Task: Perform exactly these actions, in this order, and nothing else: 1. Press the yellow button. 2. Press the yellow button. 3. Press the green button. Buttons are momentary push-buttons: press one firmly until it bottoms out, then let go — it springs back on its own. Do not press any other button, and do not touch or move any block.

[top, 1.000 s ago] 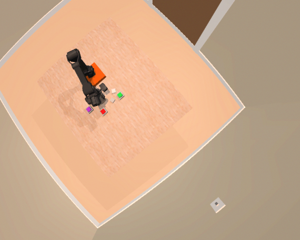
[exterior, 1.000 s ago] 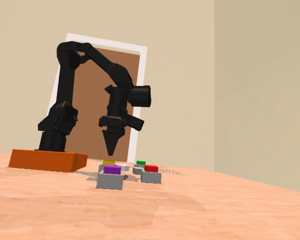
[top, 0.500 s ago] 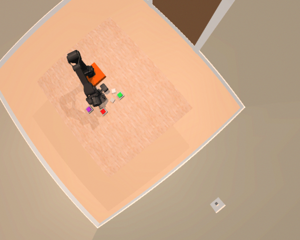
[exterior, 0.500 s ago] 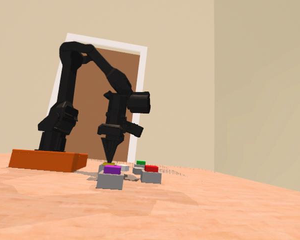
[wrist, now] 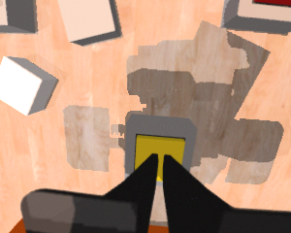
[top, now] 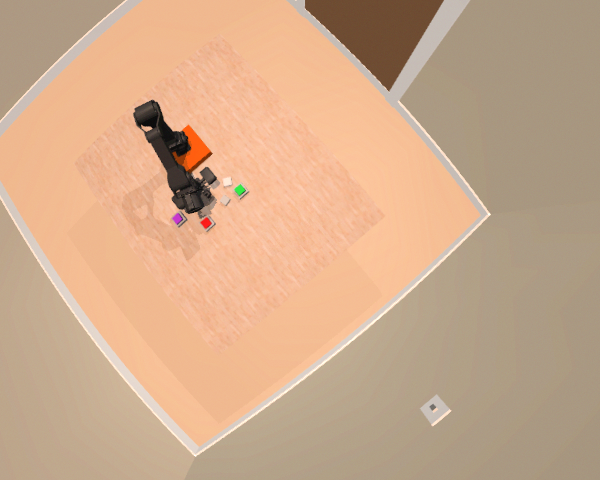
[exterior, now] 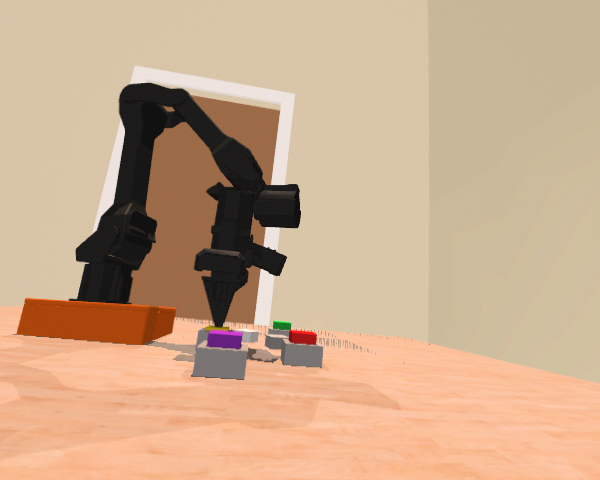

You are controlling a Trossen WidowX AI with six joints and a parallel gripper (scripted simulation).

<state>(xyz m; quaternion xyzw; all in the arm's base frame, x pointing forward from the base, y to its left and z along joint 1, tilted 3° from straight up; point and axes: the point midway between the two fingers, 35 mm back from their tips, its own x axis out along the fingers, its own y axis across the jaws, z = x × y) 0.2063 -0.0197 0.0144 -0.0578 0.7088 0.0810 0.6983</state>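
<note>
Looks like the first press: gripper (wrist: pixel 158 157) clenched on nothing, tips on the yellow button (wrist: pixel 159 151); next, bottom out then lift

purple button (exterior: pixel 224 338): right of fingers
red button (exterior: pixel 303 336): right of fingers
white block (wrist: pixel 20 84): beyond fingers, left
door (exterior: pixel 186 206): behind

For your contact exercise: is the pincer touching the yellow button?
Touching. In the exterior view the shut pincer tip meets the yellow button cap, no gap.
</note>
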